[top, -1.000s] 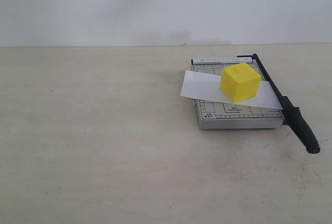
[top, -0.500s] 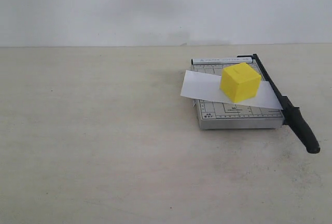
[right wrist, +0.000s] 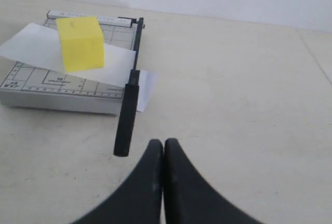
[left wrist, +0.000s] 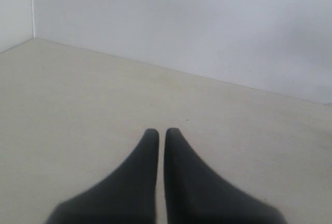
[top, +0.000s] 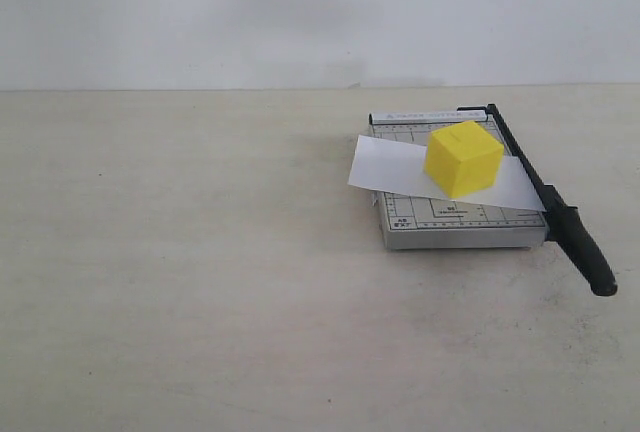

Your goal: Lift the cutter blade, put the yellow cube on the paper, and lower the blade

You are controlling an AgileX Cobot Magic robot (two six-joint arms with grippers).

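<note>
My left pincer (left wrist: 161,130) is closed on nothing, over bare counter (top: 200,252). The paper (top: 385,164) carries the yellow cube (top: 462,158), and the cutter blade (top: 560,217) lies lowered. Nothing has shifted, so I judge the task finished. My right pincer (right wrist: 164,142) is closed, empty

paper (top: 390,167): middle hidden under yellow cube (top: 462,158) | cutter board (top: 455,224): mid band covered by paper, print too small to read | left gripper (left wrist: 161,130), right gripper (right wrist: 163,142): bases blurred, cut off at picture edge
</note>
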